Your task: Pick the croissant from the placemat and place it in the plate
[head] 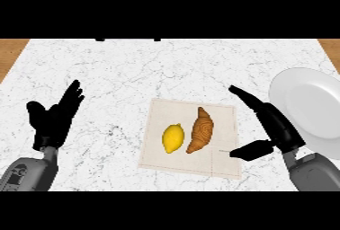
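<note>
Near the middle of the counter point(133, 67) lies the pale placemat point(224, 123). The croissant point(201, 130) is on it, in its right half, lying lengthwise with 1 tip toward the counter's far edge and the other toward me. Just to its left, close but apart, sits a yellow lemon point(173, 138), so the mat carries 2 things. My right hand point(275, 123) is between the placemat's right edge and the plate point(312, 108), wide open and holding nothing. Its fingers run straight, pointing toward the far left, and the thumb is spread out sideways so that its tip reaches the mat's right edge near the near right corner. Whether the thumb touches the mat I cannot tell. This hand is apart from the croissant, with a strip of bare mat between them. The white plate rests at the counter's right edge, partly cut off by the view, and my wrist shows against its left rim. My left hand point(53, 121) is at the counter's left side, well apart from the mat, open with fingers up and thumb spread, resting and holding nothing. Both grey forearms point(315, 175) come in from the near edge. Brown wood point(12, 51) shows past the counter's 2 far corners.
</note>
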Robot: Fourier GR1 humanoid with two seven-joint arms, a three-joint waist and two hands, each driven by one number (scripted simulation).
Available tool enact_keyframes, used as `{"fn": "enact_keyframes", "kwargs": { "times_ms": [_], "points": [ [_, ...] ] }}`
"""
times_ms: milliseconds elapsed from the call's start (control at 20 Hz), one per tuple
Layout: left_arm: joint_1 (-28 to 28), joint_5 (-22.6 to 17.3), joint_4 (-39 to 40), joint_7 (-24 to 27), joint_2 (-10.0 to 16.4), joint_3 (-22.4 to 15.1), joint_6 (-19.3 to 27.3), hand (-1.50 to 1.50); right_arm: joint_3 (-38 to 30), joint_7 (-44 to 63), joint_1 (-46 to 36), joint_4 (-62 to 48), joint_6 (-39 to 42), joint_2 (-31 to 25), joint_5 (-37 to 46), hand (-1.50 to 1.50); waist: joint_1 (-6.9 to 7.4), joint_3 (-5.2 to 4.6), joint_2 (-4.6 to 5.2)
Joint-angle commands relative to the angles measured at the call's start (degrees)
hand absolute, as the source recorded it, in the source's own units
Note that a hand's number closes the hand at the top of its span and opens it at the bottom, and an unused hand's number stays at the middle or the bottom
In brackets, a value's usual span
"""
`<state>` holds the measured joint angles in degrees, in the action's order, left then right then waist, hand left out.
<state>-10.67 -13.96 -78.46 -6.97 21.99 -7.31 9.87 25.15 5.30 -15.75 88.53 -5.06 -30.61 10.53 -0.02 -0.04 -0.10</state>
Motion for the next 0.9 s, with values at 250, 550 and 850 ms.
{"fn": "enact_keyframes", "kwargs": {
  "times_ms": [250,550,850],
  "points": [
    [-0.62,2.53,2.26,1.38,-1.62,1.01,-0.73,0.0,5.25,18.62,-5.1,4.75,11.73,2.33,5.08,-1.5,-0.03,-0.02,0.09],
    [1.35,2.92,0.72,2.74,-3.21,1.6,-1.69,0.0,4.07,18.0,-8.03,-1.27,17.68,0.69,10.32,-1.5,0.09,0.01,0.09],
    [-0.73,1.39,0.22,-0.73,-1.98,5.08,-4.69,0.0,7.57,25.92,-7.44,-1.36,20.8,8.56,16.27,-1.5,0.09,0.03,0.06]
  ]
}}
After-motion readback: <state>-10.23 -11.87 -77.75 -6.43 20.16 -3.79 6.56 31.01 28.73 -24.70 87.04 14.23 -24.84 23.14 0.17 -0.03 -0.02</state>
